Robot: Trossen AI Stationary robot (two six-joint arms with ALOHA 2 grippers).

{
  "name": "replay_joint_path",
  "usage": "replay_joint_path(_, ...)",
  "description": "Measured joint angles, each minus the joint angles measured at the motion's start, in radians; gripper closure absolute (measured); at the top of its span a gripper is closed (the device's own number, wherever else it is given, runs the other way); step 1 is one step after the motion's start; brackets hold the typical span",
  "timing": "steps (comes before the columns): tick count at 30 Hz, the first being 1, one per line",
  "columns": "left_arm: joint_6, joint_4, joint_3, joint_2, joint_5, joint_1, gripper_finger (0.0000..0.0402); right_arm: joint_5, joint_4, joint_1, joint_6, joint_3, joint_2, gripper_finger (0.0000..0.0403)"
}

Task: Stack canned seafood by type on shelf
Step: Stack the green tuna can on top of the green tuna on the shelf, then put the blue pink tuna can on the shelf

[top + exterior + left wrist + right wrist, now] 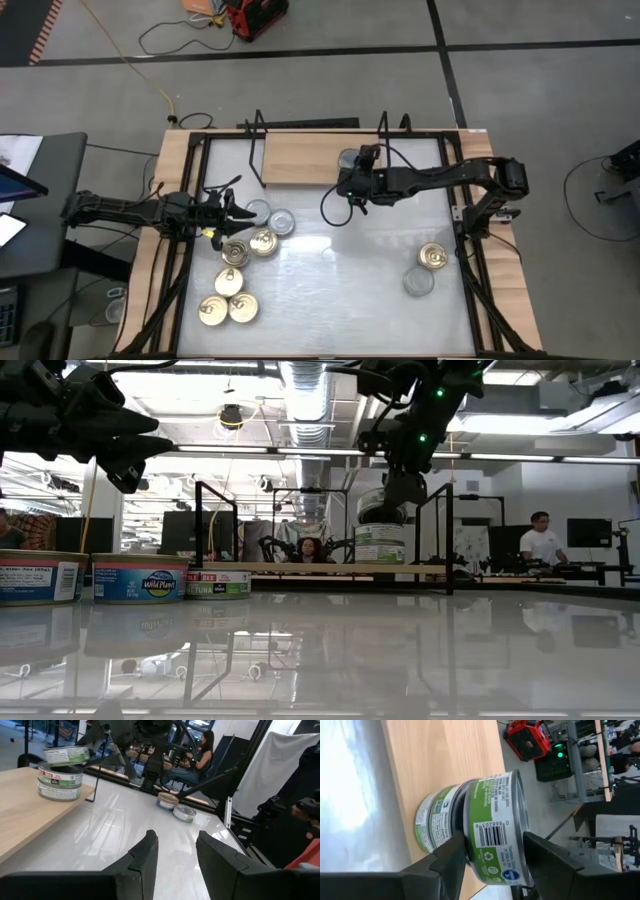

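Note:
The shelf stands at the table's far edge, a light-wood board in a black wire frame. A green-labelled tin stands on its right end. A second green-labelled tin is right above it, a little tilted, with my right gripper shut on it. Whether this tin rests on the lower one, I cannot tell. My left gripper waits open and level at the table's left, beside a cluster of several tins with gold or silver lids. My right gripper pinches the upper tin's round side wall between its two fingers, one on each opposite side. The fingers come slanting down from the table's right. The tin sits slightly tilted directly over the lower tin on the shelf.
A gold-lidded tin and a silver-lidded tin lie at the table's right. The shelf's upright wire ends flank the board. People sit in the room beyond the table. The middle of the white tabletop is bare.

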Motion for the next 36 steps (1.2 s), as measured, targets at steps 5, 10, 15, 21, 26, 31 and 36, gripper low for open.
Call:
replay_joint_path(5, 0.000, 0.000, 0.000, 0.000, 0.019, 0.000, 0.0276, -0.057, 0.004, -0.012, -0.001, 0.000, -0.001, 0.0172)
replay_joint_path(10, 0.000, 0.000, 0.000, 0.000, 0.018, 0.000, 0.0276, -0.061, 0.004, -0.018, -0.006, 0.000, -0.001, 0.0172)
replay_joint_path(15, 0.005, -0.006, 0.000, 0.000, 0.019, 0.000, 0.0276, -0.061, 0.002, 0.026, 0.005, 0.000, -0.003, 0.0172)
replay_joint_path(21, 0.005, -0.010, 0.001, 0.000, 0.047, 0.000, 0.0276, -0.118, -0.169, 0.142, 0.219, 0.028, -0.078, 0.0172)
replay_joint_path(26, 0.024, -0.028, 0.002, 0.000, 0.029, 0.000, 0.0276, -0.453, -0.458, 0.234, 0.546, 0.042, -0.139, 0.0177)
replay_joint_path(31, 0.016, -0.025, 0.002, 0.000, -0.011, 0.000, 0.0276, -0.754, -0.644, 0.316, 0.811, -0.011, -0.147, 0.0199)
replay_joint_path(36, -0.008, -0.024, 0.002, 0.000, -0.013, 0.000, 0.0276, -0.923, -0.658, 0.409, 0.906, -0.090, -0.146, 0.0225)
